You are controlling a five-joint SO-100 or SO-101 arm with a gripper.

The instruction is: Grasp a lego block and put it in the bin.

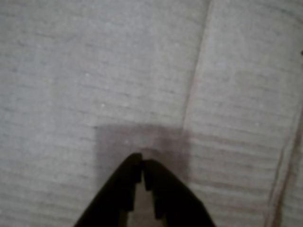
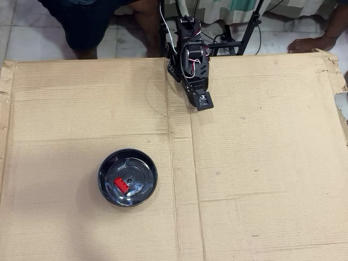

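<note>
The red lego block [image 2: 120, 184] lies inside the round black bin [image 2: 109, 163], left of the bowl's centre bump, in the overhead view. The bin stands on the cardboard at the lower left. My arm [image 2: 190, 60] is folded at the top middle of the cardboard, far from the bin. In the wrist view my black gripper [image 1: 142, 163] is shut and empty, its tips touching just above bare cardboard. Neither the block nor the bin shows in the wrist view.
A large cardboard sheet [image 2: 261, 163] covers the work area, with fold creases down its middle. A person's legs [image 2: 87, 27] and a stand's legs [image 2: 244, 32] are beyond the far edge. A foot [image 2: 310, 43] shows at the top right.
</note>
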